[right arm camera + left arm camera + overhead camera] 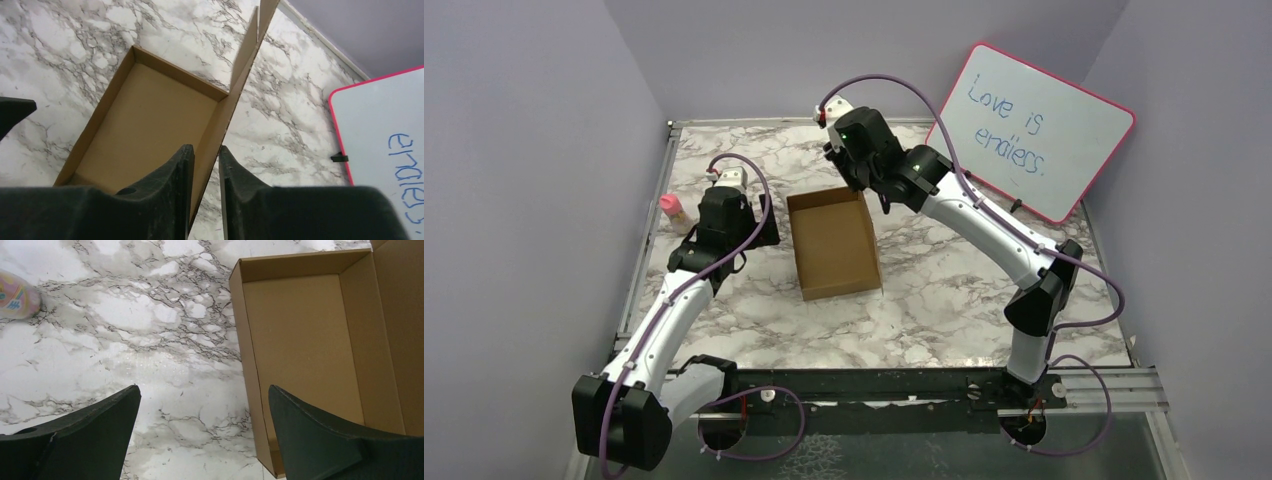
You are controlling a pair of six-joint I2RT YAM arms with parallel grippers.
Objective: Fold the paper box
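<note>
The paper box (pixel 834 245) lies open at the middle of the desk (pixel 954 300). The right hand (pixel 206 149) grasps its 3 o'clock wall near the far corner, while the left hand (pixel 202 390) hangs released at 9 o'clock. The step in hand is probably folding that side inward, and the next move calls for steadying the opposite wall.

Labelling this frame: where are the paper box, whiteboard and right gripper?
paper box (pixel 836 250): top view, inner floor.
whiteboard (pixel 1032 130): top view, white face.
right gripper (pixel 205 150): right wrist view, midway between fingertips.

Whiteboard (pixel 1036 128), blue handwrtg: "Love is endless." Nothing else legible.
</note>
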